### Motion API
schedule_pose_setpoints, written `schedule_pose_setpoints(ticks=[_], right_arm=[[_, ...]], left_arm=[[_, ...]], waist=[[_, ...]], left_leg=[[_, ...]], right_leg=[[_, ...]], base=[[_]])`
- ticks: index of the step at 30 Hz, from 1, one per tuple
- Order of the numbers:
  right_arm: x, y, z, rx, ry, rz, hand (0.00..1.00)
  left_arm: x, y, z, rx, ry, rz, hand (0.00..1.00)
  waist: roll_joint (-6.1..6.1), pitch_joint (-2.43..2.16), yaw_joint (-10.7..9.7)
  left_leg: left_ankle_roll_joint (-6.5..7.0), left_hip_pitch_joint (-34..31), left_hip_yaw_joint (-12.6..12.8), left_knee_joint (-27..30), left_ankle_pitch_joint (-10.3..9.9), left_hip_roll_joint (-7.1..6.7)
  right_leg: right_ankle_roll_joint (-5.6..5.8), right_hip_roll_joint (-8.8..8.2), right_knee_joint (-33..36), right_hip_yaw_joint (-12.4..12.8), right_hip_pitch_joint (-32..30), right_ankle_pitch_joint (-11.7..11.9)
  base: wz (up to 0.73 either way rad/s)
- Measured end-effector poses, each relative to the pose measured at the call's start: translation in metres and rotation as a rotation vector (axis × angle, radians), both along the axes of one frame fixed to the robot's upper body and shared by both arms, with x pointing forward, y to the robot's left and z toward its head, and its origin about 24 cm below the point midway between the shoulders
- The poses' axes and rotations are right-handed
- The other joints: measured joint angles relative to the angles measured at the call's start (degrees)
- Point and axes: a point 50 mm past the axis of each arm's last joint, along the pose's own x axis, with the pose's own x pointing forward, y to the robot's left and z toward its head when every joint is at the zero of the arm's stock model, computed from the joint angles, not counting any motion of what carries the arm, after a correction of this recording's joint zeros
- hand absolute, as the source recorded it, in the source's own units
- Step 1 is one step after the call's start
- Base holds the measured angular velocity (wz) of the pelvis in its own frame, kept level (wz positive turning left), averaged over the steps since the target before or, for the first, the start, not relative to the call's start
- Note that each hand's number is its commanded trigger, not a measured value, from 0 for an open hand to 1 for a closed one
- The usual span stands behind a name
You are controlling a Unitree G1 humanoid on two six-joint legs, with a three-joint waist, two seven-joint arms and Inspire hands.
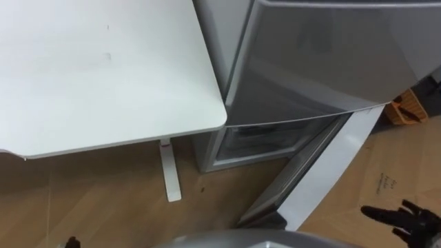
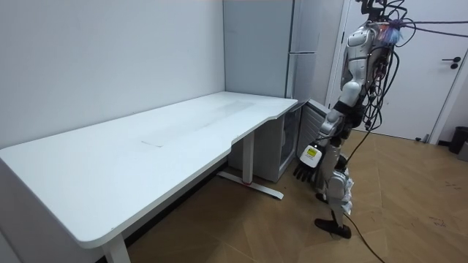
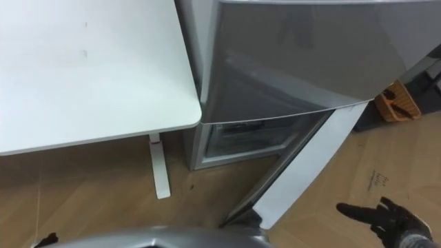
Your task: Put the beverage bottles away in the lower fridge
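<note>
The grey fridge [image 1: 324, 55] stands right in front of me, its upper door shut. Its lower door [image 1: 324, 165] is swung out to my right, and the lower compartment [image 1: 265, 141] is visible with pale shelves inside. My right hand [image 1: 406, 219] hovers low at the right, beside the lower door's outer edge. It is open, fingers spread, and holds nothing. My left hand [image 2: 303, 174] hangs at my side with relaxed fingers and nothing in it; a tip of the left hand [image 1: 70, 242] peeks in at the bottom left. In the room view I stand upright facing the fridge [image 2: 263, 51].
A large white table [image 1: 103, 69] fills the left, its corner close to the fridge, with a white leg [image 1: 169, 172] on the wood floor. An orange and black object [image 1: 406, 110] lies on the floor behind the lower door. A white room door [image 2: 431, 66] is behind me.
</note>
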Motion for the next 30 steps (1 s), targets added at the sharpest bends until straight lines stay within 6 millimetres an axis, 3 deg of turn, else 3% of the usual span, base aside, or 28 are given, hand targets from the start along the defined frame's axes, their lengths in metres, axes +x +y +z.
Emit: schedule_pose_setpoints(ticks=[5, 8, 12, 15, 18, 21, 23, 25, 30], right_arm=[[-0.004, 0.005, -0.005, 0.004, 0.044, 0.008, 0.00], [-0.001, 0.017, -0.012, 0.038, 0.047, 0.031, 0.00], [0.011, 0.045, -0.024, 0.116, -0.060, -0.073, 0.00], [0.009, 0.051, -0.027, 0.124, -0.100, -0.159, 0.00], [0.013, 0.064, -0.030, 0.140, -0.146, -0.190, 0.00], [0.029, 0.089, -0.033, 0.202, -0.222, -0.150, 0.00], [0.041, 0.110, -0.034, 0.273, -0.276, -0.136, 0.00], [0.065, 0.140, -0.031, 0.391, -0.354, -0.022, 0.00], [0.092, 0.187, -0.020, 0.560, -0.442, 0.199, 0.00]], left_arm=[[0.000, 0.000, -0.001, -0.004, 0.007, 0.001, 0.00], [0.010, -0.002, -0.001, -0.013, -0.015, -0.017, 0.00], [0.023, -0.012, -0.003, -0.036, -0.046, -0.054, 0.00], [0.028, -0.022, -0.006, -0.062, -0.070, -0.063, 0.00], [0.039, -0.032, -0.008, -0.087, -0.092, -0.093, 0.00], [0.049, -0.044, -0.011, -0.116, -0.118, -0.127, 0.00], [0.054, -0.054, -0.013, -0.147, -0.129, -0.129, 0.00], [0.055, -0.066, -0.017, -0.186, -0.130, -0.139, 0.00], [0.056, -0.072, -0.017, -0.216, -0.132, -0.161, 0.00]], waist=[[0.63, 0.26, 0.5], [1.08, 0.30, 1.6], [2.46, 0.26, 2.9], [3.68, 0.42, 3.1], [3.95, 0.51, 3.1], [4.25, 0.44, 3.3], [5.09, 0.41, 4.3], [6.87, 0.40, 5.2], [7.89, 0.31, 8.0]], left_leg=[[0.00, -0.2, 0.3, -0.1, 0.0, 0.04], [-0.04, -0.1, 0.4, -0.2, 0.0, 0.06], [-0.03, -0.3, 0.6, -0.5, 0.0, 0.03], [0.07, -0.3, 0.8, -0.5, 0.0, -0.10], [0.16, -0.9, 1.3, -0.6, -0.1, -0.05], [0.14, -1.3, 1.7, -0.5, -0.1, 0.10], [0.14, -1.2, 1.9, -0.5, -0.1, 0.12], [0.15, -1.2, 1.7, -0.5, -0.1, 0.06], [0.11, -2.1, 0.7, 0.3, -0.1, 0.04]], right_leg=[[0.00, 0.08, -0.1, -0.1, -0.2, 0.0], [0.00, 0.14, -0.2, 0.0, -0.3, 0.0], [0.03, 0.11, -0.2, 0.0, -0.6, 0.0], [0.15, -0.05, -0.1, 0.0, -0.9, 0.1], [0.21, -0.03, -0.1, 0.2, -1.5, 0.2], [0.05, 0.01, -0.1, 0.2, -2.0, 0.5], [0.06, 0.11, -0.1, 0.5, -2.1, 0.5], [0.11, 0.13, -0.1, 0.7, -2.0, 0.5], [0.11, 0.06, -0.1, -0.1, -2.3, 0.3]], base=[[-0.01], [0.00], [-0.01], [-0.05], [-0.10], [-0.08], [-0.04], [0.03], [0.12]])
